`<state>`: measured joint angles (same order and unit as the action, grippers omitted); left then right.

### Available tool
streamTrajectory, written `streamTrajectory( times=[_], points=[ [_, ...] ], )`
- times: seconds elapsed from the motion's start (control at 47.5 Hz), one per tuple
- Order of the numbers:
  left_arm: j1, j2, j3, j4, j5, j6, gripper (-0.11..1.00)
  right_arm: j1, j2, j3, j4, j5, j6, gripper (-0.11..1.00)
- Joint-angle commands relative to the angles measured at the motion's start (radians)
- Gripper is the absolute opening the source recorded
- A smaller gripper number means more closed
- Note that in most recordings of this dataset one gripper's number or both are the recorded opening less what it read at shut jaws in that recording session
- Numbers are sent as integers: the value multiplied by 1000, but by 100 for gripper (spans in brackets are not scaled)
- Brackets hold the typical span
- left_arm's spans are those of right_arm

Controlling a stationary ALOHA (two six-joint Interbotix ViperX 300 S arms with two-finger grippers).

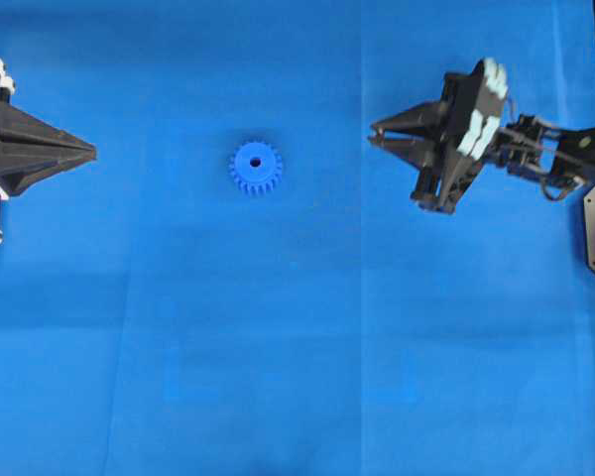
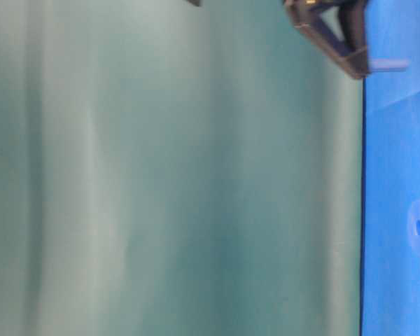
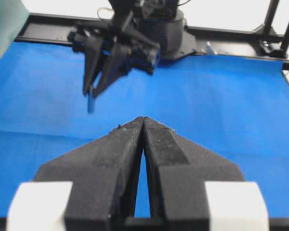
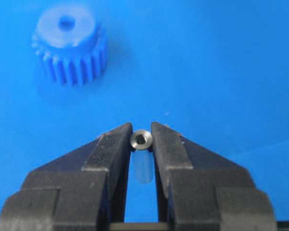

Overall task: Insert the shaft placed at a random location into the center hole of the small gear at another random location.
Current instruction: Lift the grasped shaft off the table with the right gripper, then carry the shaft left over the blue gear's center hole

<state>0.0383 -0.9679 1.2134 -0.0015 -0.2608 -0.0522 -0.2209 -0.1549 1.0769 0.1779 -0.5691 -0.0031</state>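
The right gripper (image 4: 141,139) clamps the small silver-grey metal shaft (image 4: 141,140) upright between its nearly closed black fingers (image 4: 113,147), apart from the bright-blue toothed plastic small gear (image 1: 255,167) on the blue cloth (image 1: 297,347). The left gripper (image 3: 143,120) fingers are pressed together, holding nothing.

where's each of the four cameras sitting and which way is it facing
Overhead: straight down on the blue cloth; small bright-blue plastic toothed gear between left gripper and right gripper.
Table-level: turned sideways, mostly green backdrop; right gripper at top.
Left wrist: forward over its shut tips at the right arm.
Right wrist: down past its tips, which clamp the tiny silver-grey metal shaft.
Overhead and right wrist share the gear.
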Motion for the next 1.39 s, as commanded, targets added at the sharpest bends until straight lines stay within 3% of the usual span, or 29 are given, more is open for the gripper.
streamTrajectory(
  times=[0.0,0.169,0.59,1.37],
  points=[
    [3,5,-12,0,-5,-2,0,-3,-80,-23,3,49,-17,3],
    [5,3,-9,0,-5,-2,0,-3,-138,-31,2,101,-35,3],
    [3,3,-9,2,-5,-2,0,-2,-103,-63,3,104,-31,3],
    [3,3,-9,0,-9,-2,0,104,232,-483,3,173,-32,3]
  ],
)
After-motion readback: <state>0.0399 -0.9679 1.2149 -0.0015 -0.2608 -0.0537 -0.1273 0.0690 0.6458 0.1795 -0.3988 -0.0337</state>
